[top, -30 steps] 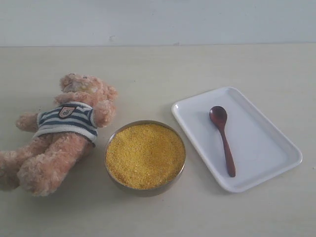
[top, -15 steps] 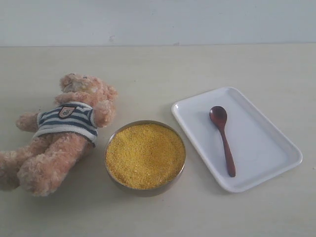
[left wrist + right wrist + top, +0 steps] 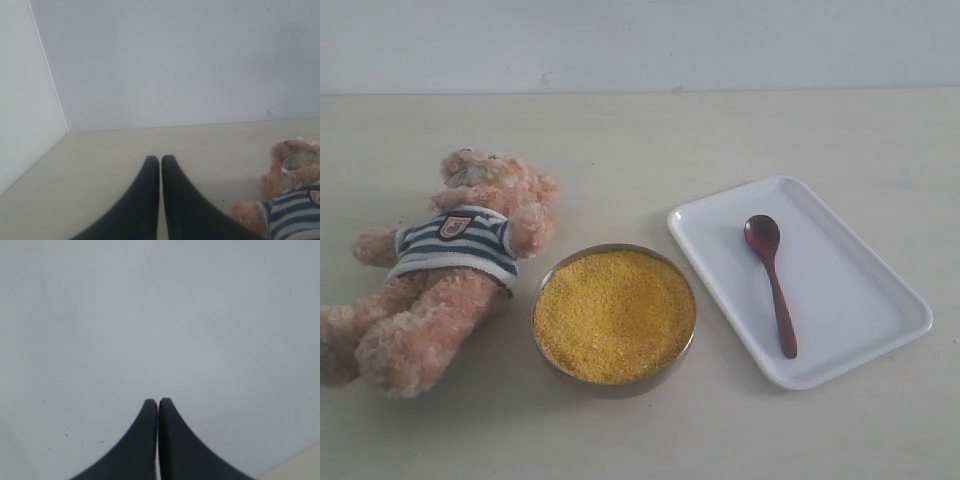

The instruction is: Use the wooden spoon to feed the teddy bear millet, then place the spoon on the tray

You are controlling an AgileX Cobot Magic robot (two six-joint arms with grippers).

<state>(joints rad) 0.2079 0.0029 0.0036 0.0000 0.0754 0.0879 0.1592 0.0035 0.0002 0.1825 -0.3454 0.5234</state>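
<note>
**Q:** Exterior view, progress?
**A:** I read nothing done. The small dark reddish-brown wooden spoon (image 3: 772, 285) lies on the flat white rectangular tray (image 3: 855, 295); the bright yellow millet (image 3: 613, 313) is level.
**Q:** Wrist views?
**A:** Left gripper (image 3: 160, 159) closed, empty, with the fluffy tan plush teddy bear (image 3: 292, 172) nearby. Right gripper (image 3: 158, 401) closed, empty.

This looks like a robot test bench in a lab, not a lived-in room. A plain cream matte tabletop (image 3: 620, 140) runs to a bare pale grey wall (image 3: 640, 40) at the far edge. In the left wrist view a flat white side panel (image 3: 25, 100) meets that wall in a clean corner at the far left.

The objects are laid out in a row like staged props:
- **Left:** a fluffy tan-pink plush teddy bear (image 3: 460, 260) in a navy-and-white striped shirt.
- **Near middle:** a round metal bowl (image 3: 610, 388) of bright yellow millet (image 3: 615, 315).
- **Right:** a flat white rectangular tray (image 3: 850, 290) carrying a small dark reddish-brown wooden spoon (image 3: 775, 290).
</note>
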